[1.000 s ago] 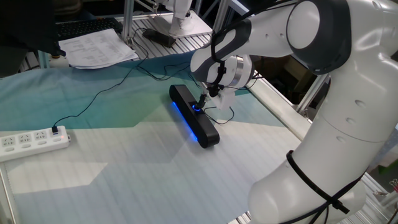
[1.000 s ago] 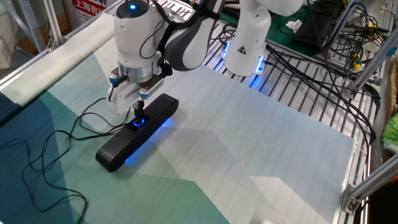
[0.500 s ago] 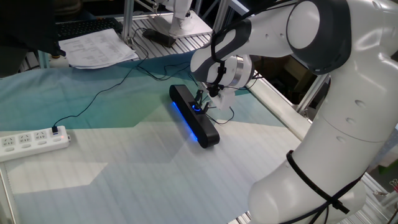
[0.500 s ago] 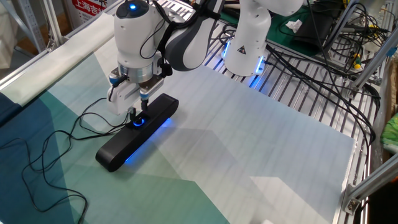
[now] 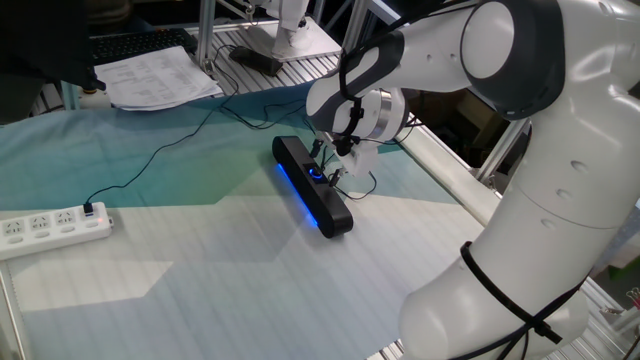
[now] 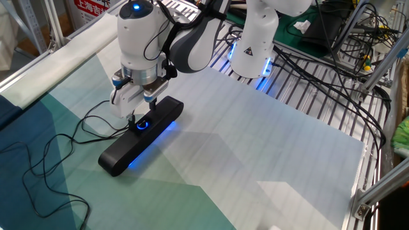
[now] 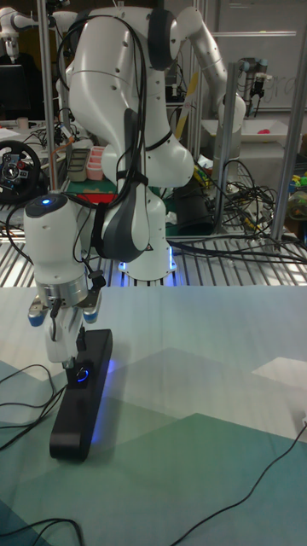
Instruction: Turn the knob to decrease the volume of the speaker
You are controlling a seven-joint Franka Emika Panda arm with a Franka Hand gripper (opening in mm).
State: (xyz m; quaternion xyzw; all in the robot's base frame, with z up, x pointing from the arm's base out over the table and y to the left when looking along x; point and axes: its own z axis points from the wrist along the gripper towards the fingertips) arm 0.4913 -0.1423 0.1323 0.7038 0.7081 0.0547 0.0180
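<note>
The speaker [image 6: 140, 136] lay on the teal-and-white cloth [image 6: 255, 166], blue strip lit. The gripper [image 6: 141, 115] hung directly over the knob [image 6: 140, 125] at the speaker's middle; whether its fingers pinched the knob could not be told.

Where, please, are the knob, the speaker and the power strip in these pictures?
knob [image 6: 140, 125]: other fixed view, its blue-ringed top.
speaker [image 6: 118, 157]: other fixed view, top face near the end.
power strip [image 5: 45, 226]: one fixed view, its white socket face.

White glossy arm [image 6: 192, 45], dark joints, blue lights
</note>
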